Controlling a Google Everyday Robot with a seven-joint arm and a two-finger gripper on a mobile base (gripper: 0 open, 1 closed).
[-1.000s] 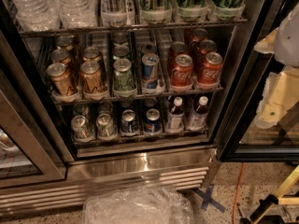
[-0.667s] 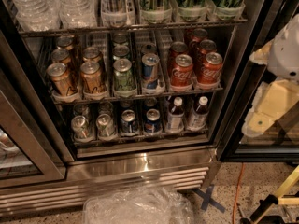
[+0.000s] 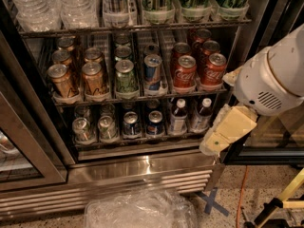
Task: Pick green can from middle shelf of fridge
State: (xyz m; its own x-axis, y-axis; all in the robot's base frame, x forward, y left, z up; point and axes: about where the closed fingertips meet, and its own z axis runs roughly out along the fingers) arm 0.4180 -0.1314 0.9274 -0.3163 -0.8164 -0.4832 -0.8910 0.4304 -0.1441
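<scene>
The fridge (image 3: 142,167) stands open in front of me, with a steel frame and a dark interior. Its middle shelf (image 3: 142,97) holds lanes of short cans: gold on the left, then green, blue-and-silver, and red on the right. The green can (image 3: 126,77) stands upright at the front of the third lane, with more green cans behind it. My gripper (image 3: 217,141), pale yellow on a white arm (image 3: 270,80), hangs at the right, outside the fridge. It is level with the bottom shelf, to the right of and below the green can, and touches nothing.
Tall striped cans (image 3: 156,1) and water bottles (image 3: 52,6) fill the top rack. Small cans and capped bottles (image 3: 178,118) fill the bottom rack. A crumpled plastic bag (image 3: 140,208), a blue tape cross (image 3: 213,201) and an orange cable (image 3: 240,194) lie on the floor.
The arm and gripper have moved in from the right edge, leftward and down, closer to the fridge opening. The cans have not moved.
</scene>
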